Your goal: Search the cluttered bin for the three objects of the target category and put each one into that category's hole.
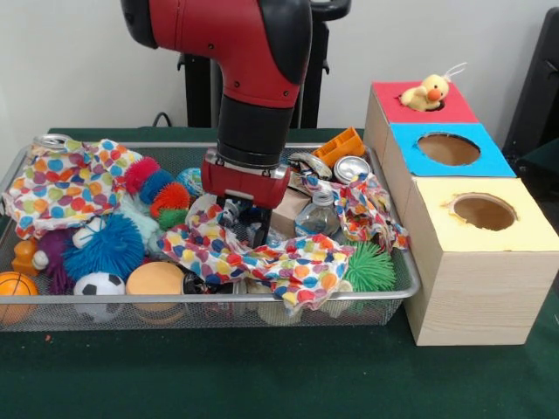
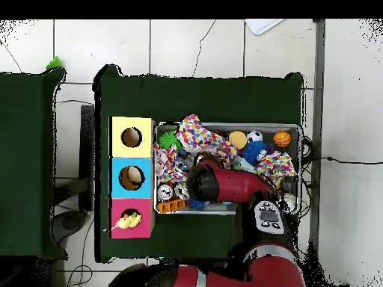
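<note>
The wire mesh bin [image 1: 397, 262] lies on the green table, full of clutter; it also shows in the overhead view [image 2: 299, 128]. My gripper [image 1: 244, 223] is low inside the bin, near its middle, among the folds of a polka-dot cloth [image 1: 262, 253]. In the overhead view my arm [image 2: 224, 184] hides it. A yellow plush duckling [image 1: 428, 92] with an orange beak sits in the red-surround hole [image 1: 397, 103] of the wooden box, partly sticking out; it also shows in the overhead view [image 2: 129, 220]. I cannot make out any other plush animal in the bin.
Next to the red hole are a blue-surround hole [image 1: 448, 148] and a yellow-surround hole [image 1: 483, 211]. The bin holds spiky rubber balls [image 1: 103, 249], a green spiky ball [image 1: 371, 266], a football [image 1: 99, 285], a basketball [image 1: 16, 286], crushed cans [image 1: 351, 168], a plastic bottle [image 1: 319, 218] and an orange brick [image 1: 341, 146].
</note>
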Tool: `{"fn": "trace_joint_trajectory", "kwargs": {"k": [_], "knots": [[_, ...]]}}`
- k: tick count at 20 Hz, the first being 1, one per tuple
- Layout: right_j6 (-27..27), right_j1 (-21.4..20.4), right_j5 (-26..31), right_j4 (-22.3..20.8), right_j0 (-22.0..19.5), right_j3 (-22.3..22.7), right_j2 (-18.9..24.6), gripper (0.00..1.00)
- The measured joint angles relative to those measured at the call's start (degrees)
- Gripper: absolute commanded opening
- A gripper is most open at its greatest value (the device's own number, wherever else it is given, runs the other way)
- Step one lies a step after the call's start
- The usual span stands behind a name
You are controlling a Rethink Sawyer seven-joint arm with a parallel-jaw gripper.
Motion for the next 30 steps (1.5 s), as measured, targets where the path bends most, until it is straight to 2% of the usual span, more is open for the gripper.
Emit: {"fn": "trace_joint_trajectory", "kwargs": {"k": [9, 10, 22, 27, 30], "knots": [[0.00, 2.03, 0.00, -2.42, -0.09, -3.48, -0.76, 1.00], [0.00, 2.95, -0.01, -3.77, -0.09, -4.69, -1.34, 0.00], [0.00, 4.12, -0.02, -8.73, -3.09, -6.21, -0.79, 0.00], [0.00, 3.46, -0.01, -10.81, -5.00, -6.11, 0.24, 0.00], [0.00, 1.53, -0.01, -12.57, -6.76, -4.65, 1.10, 0.00]]}}
